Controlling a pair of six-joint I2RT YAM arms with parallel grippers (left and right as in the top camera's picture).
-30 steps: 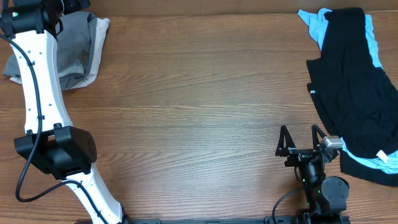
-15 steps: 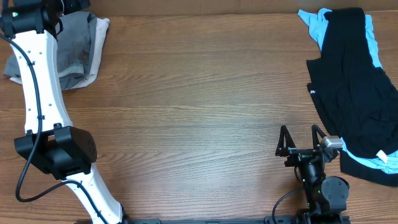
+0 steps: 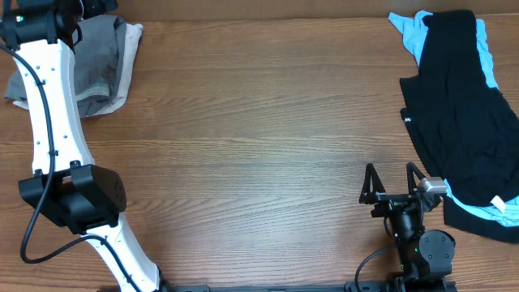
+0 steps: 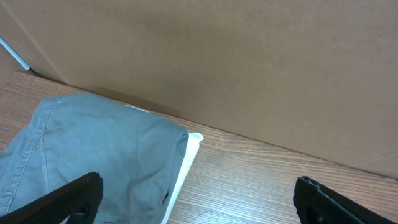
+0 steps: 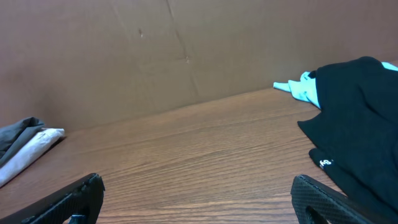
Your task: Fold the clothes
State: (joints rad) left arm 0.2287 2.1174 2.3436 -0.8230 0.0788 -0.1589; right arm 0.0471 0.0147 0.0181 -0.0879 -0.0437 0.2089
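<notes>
A brown wood-grain surface [image 3: 259, 122] seen from above, with a plain cardboard wall [image 4: 217, 62] along its far edge. The medium-grey woven cotton shorts [image 3: 101, 57] lie crumpled in the far left corner, on top of a cream-beige garment [image 3: 130, 49] whose pale edge shows along their right side. The left claw [image 4: 198, 190] hangs over that corner, its fingers spread wide apart with nothing between them. The right claw [image 3: 390, 174] sits low near the near edge – also spread wide and empty. A black garment [image 3: 462, 105] lies over a light-blue one [image 3: 413, 32] along the right edge, well apart from the shorts.
</notes>
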